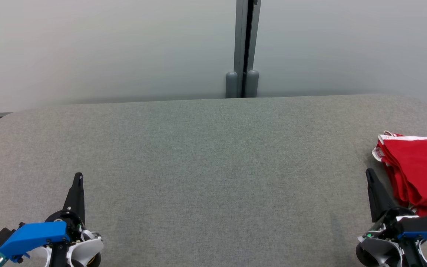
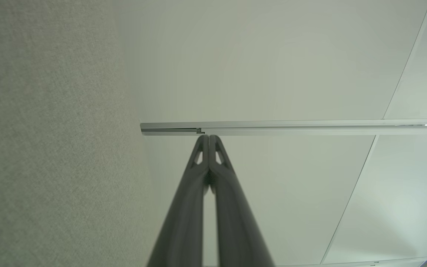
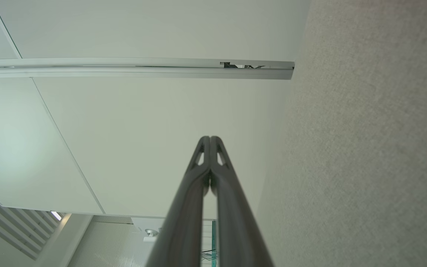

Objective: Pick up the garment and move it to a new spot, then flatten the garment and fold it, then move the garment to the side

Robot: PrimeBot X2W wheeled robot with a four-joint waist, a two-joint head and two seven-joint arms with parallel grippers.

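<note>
Red garment with white trim lies in a layered, folded stack at the far right of the grey tabletop. It runs off the head view's right edge, so its full outline cannot be told. The right tool stands just beside the stack's near left corner, clenched on nothing, its two fingers pressed tip to tip in its wrist view. The left tool is well apart at the lower left, likewise clenched and empty.

Judging by the layers and the place, the fold and the move to the side look done, and the step in hand is to finish cleanly. To do that well, raise the right tool straight up from the cloth before swinging it anywhere. Its fingers are near enough to catch a layer and drag the stack open. Both tools are best kept clenched, so that no fingertip hooks the white hem. If the hidden right part of the stack overhangs the tabletop, a gentle push inward with the flat of a finger would likely be safer than a fresh pinch, which could disturb the layers.
</note>
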